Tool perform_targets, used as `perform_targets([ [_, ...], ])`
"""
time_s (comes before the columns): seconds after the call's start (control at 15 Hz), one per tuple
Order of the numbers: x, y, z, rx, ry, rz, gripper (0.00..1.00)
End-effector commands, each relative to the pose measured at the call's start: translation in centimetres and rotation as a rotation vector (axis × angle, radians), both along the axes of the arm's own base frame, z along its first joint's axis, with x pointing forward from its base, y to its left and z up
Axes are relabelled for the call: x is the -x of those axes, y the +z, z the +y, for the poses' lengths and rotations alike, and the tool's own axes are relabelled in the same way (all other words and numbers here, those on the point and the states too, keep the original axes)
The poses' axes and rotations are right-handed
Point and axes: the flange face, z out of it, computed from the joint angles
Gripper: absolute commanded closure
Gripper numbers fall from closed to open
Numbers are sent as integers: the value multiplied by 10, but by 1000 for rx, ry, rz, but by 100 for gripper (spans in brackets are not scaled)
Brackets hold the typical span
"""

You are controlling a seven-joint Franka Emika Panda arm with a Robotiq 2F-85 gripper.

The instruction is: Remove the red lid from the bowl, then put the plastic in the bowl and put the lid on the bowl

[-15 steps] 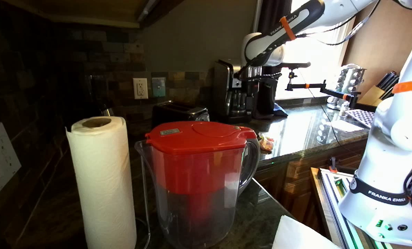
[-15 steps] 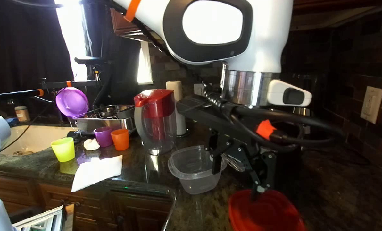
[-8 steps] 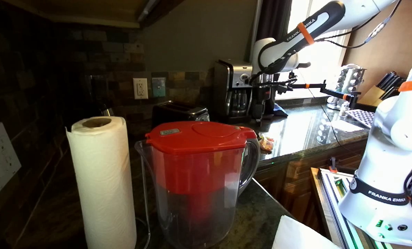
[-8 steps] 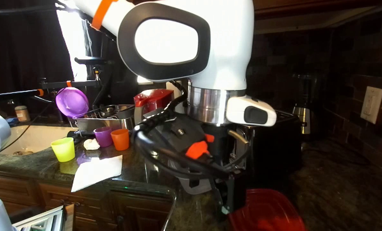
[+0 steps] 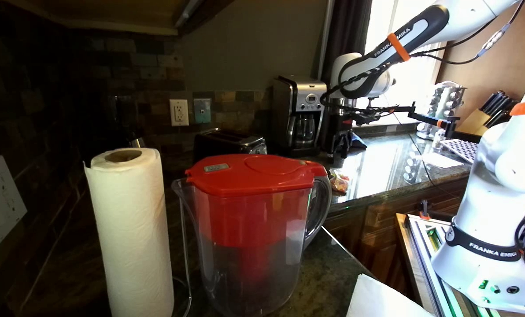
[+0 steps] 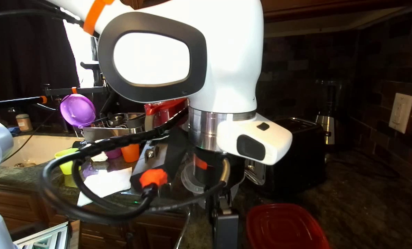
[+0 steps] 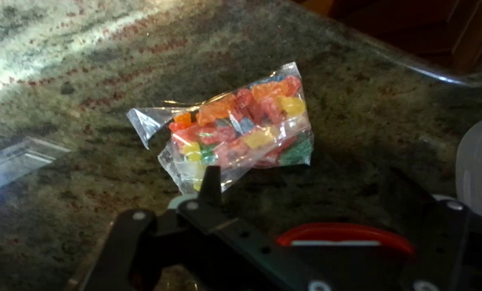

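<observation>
- One whole Panda arm (image 6: 226, 76) hogs the middle in an exterior view, so judging depth from that angle is rough. Coming down blind and jamming into the counter (image 7: 366, 101) is my biggest worry.
- Gripper (image 7: 303, 178) has its fingers (image 7: 212, 186) spread wide with nothing held. My guess: lining up the grab is the current step. If it drops straight from here it might catch just one side, because the target isn't centred in the gap.
- Clear bowl (image 7: 477, 173) pokes in at the edge of the wrist view, near one finger. Probably light, so a careless sideways swing could shove or tip it.
- Red lid (image 6: 285, 224) is already off, flat on the counter near the bowl. Can't tell which way up it is. Looks low and thin, so I'd expect it to skid later when you try to pinch the edge.
- Candy bag (image 7: 241, 129), which I'm taking as "the plastic", lies on the counter ahead of the fingers and over toward one of them. Can't tell if a fingertip is touching its near corner. Looks slick and lumpy, so a shallow pinch could grab film only and lose it mid-carry.
- Flap of wrapper (image 7: 144, 121) sticks out at one end. Tiny, but if it drapes over the bowl's side the lid might not seat.
</observation>
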Motion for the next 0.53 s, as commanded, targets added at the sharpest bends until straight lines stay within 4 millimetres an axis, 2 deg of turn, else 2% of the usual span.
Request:
perform_targets([
  [0.0, 5, -12, -6, 3, -152, 11, 0],
  [0.27, 4, -26, -8, 7, -245, 52, 0],
  [0.47, 2, -37, -10, 21, -240, 68, 0],
])
